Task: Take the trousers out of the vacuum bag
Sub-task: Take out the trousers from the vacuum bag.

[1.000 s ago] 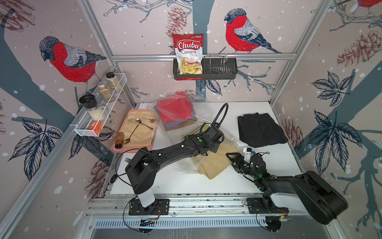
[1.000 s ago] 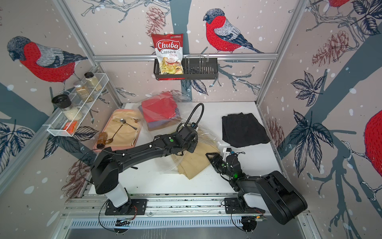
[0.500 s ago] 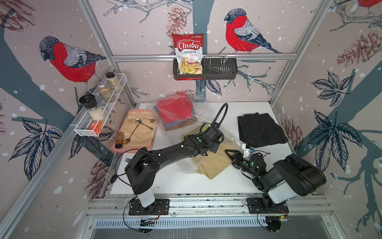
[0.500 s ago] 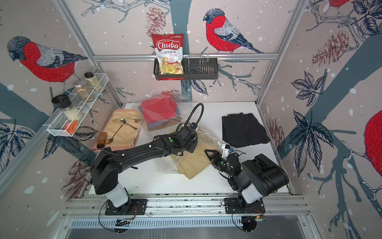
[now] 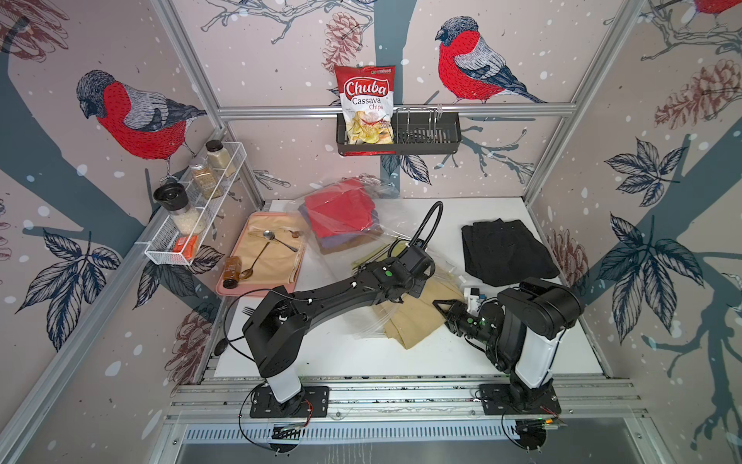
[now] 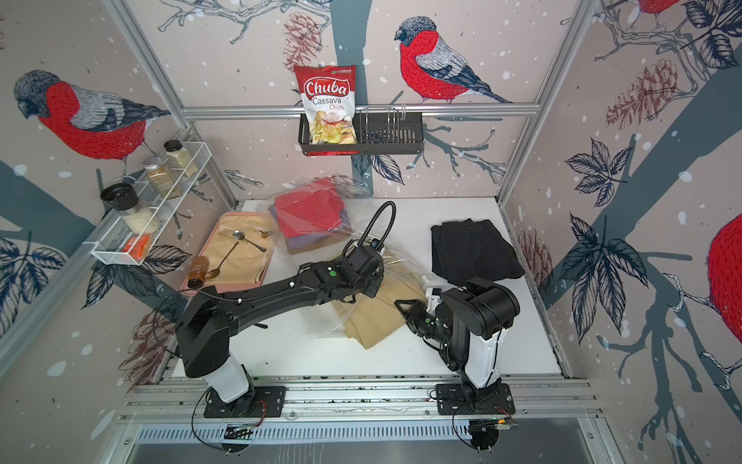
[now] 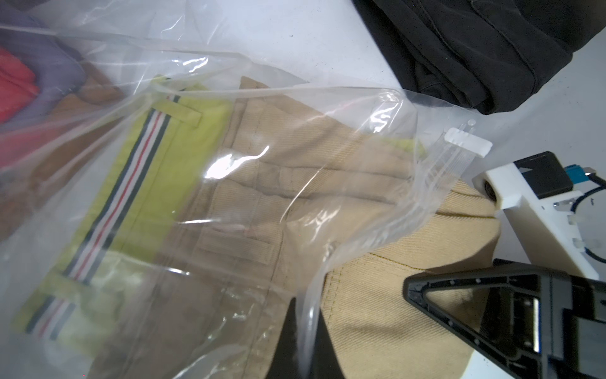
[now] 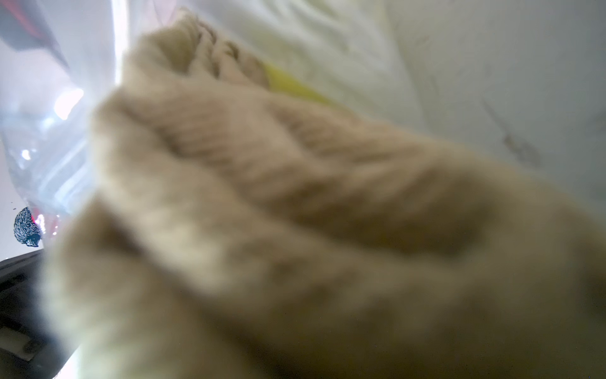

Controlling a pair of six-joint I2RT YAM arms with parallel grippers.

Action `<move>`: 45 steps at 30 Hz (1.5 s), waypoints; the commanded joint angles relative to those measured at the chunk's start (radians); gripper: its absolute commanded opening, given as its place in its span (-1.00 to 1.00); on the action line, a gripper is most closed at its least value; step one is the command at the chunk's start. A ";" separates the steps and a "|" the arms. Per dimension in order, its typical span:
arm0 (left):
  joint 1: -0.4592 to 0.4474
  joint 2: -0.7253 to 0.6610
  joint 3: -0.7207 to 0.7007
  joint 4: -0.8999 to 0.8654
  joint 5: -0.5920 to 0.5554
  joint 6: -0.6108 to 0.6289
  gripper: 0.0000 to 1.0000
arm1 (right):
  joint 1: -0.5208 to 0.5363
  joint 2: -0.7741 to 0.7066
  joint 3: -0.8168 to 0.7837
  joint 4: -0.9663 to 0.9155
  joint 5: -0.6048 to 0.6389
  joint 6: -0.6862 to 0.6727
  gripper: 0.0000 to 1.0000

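Observation:
The clear vacuum bag (image 5: 361,241) lies across the middle of the table, its mouth toward the right arm. Red trousers (image 5: 341,211) and purple ones (image 5: 337,245) are stacked inside at the back. Yellow trousers (image 7: 157,157) also lie inside, under plastic. The tan trousers (image 5: 417,321) stick halfway out of the mouth. Black trousers (image 5: 502,251) lie outside at the right. My left gripper (image 7: 306,347) is shut on the bag's mouth edge. My right gripper (image 5: 443,307) is at the tan trousers' free end, one finger (image 7: 414,290) over the cloth. Blurred tan cloth (image 8: 295,213) hides its jaws.
A pink tray (image 5: 241,290) with a beige mat, spoons and a small brown bottle sits at the left. A wire shelf (image 5: 192,209) of jars hangs on the left wall. A black basket (image 5: 425,138) with a chips packet (image 5: 365,104) hangs on the back wall.
The right arm's body has swung from lying low at the right to standing upright, while its gripper stayed at the tan trousers. The left arm has not moved.

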 commanded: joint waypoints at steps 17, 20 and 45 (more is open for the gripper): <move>0.002 0.005 0.011 0.015 -0.007 0.006 -0.92 | -0.052 -0.049 -0.002 0.243 -0.018 -0.035 -0.08; 0.003 0.005 0.014 0.014 -0.007 0.007 -0.92 | -0.065 -0.064 -0.002 0.243 -0.027 -0.034 -0.17; 0.007 0.005 0.012 0.042 0.007 -0.008 -0.91 | -0.022 -0.130 -0.056 0.233 -0.016 -0.030 -1.00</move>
